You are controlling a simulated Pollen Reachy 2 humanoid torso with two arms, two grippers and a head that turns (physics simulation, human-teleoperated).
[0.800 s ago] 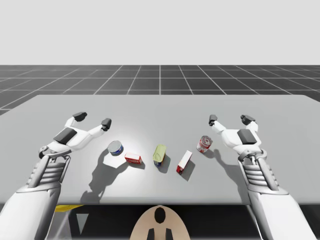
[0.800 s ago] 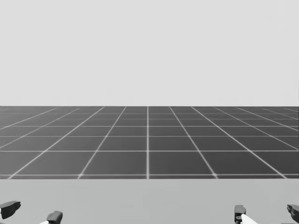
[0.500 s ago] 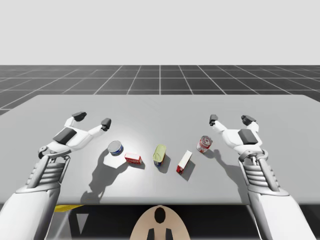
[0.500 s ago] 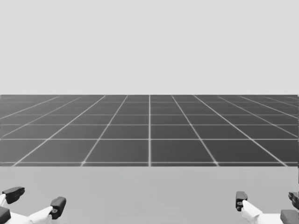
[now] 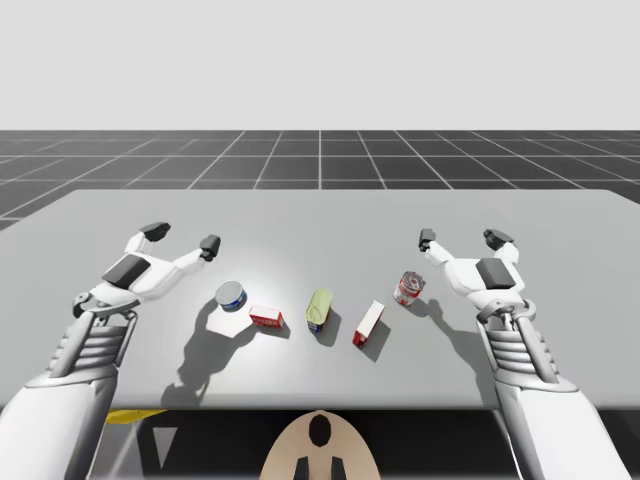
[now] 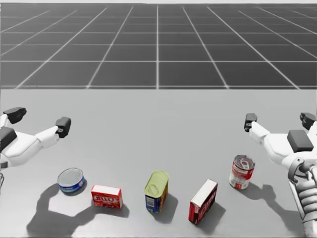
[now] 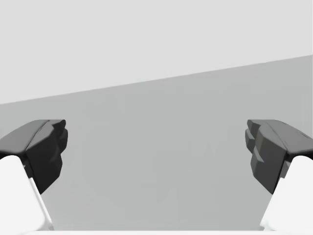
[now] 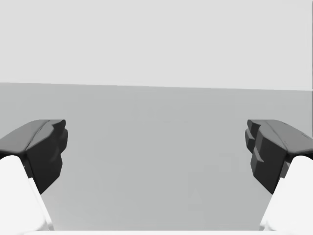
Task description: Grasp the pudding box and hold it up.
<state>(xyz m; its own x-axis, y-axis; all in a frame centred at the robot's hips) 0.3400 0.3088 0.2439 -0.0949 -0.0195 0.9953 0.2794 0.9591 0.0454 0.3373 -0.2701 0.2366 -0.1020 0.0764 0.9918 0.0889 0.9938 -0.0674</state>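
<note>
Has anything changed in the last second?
My head has turned downward, so the head view now takes in the table and the things on it. My left end effector and right end effector stay open above the table. The small red box, taller red box, blue can, green can and red can have not moved.

Row of stuff along the table's (image 6: 158,124) near edge: flat blue can (image 6: 71,179) toward the left, small red box (image 6: 106,196) just beside it, yellow-topped oblong can (image 6: 156,190) mid-edge, and red-and-white can (image 6: 241,172) upright toward the right.
</note>
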